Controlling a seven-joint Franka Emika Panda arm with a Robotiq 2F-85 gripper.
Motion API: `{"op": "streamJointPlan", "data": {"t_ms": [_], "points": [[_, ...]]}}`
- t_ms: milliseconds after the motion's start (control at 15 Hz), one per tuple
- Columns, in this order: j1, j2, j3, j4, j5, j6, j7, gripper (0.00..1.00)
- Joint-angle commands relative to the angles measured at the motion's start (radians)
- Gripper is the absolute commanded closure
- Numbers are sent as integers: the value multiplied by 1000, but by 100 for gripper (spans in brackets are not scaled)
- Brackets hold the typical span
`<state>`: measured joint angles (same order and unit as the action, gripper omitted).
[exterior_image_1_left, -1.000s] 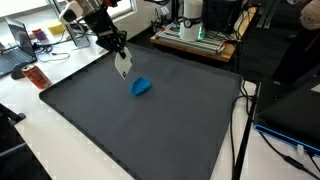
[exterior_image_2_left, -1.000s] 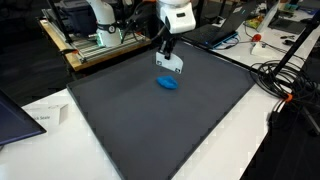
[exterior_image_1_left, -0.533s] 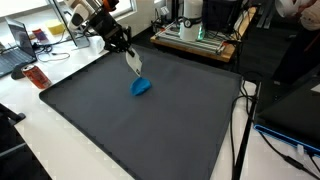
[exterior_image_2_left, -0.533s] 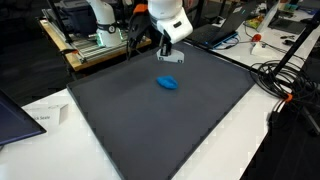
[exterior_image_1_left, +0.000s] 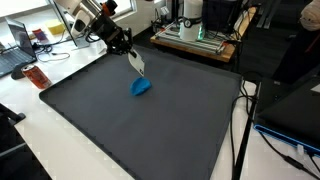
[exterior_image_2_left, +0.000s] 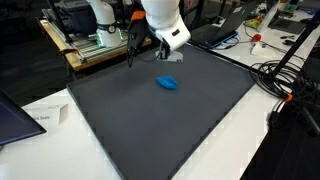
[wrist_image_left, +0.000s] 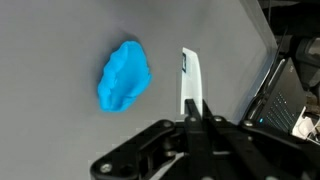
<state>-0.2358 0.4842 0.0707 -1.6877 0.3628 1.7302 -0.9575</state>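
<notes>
My gripper (wrist_image_left: 193, 112) is shut on a thin white flat piece (wrist_image_left: 190, 80), which I see edge-on in the wrist view. The piece hangs above the dark mat (exterior_image_1_left: 150, 120), clear of the surface. A crumpled blue object (wrist_image_left: 123, 77) lies on the mat beside and below the held piece. In both exterior views the gripper (exterior_image_1_left: 128, 50) (exterior_image_2_left: 170, 42) hovers a little behind the blue object (exterior_image_1_left: 142, 87) (exterior_image_2_left: 168, 83), with the white piece (exterior_image_1_left: 137, 63) sticking out from its fingers.
The dark mat (exterior_image_2_left: 160, 120) covers most of the table. A red item (exterior_image_1_left: 35, 77) and a laptop (exterior_image_1_left: 18, 50) sit past one edge. A machine on a wooden base (exterior_image_1_left: 195, 35) stands behind. Cables (exterior_image_2_left: 285, 80) and papers (exterior_image_2_left: 40, 118) lie beside the mat.
The arm has dipped slightly and shifted a little sideways, carrying the white piece along. The piece has tilted somewhat. The grip stays shut.
</notes>
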Motion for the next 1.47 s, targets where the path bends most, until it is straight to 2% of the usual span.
{"op": "streamJointPlan", "data": {"t_ms": [0,467,800,1400], "points": [[11,1,-14,4,5,-5,-4,99],[-26,101,-1,152,35,-140,-83,99],[-54,222,8,300,62,-301,-154,99],[-101,447,31,550,108,-491,-186,99]]}}
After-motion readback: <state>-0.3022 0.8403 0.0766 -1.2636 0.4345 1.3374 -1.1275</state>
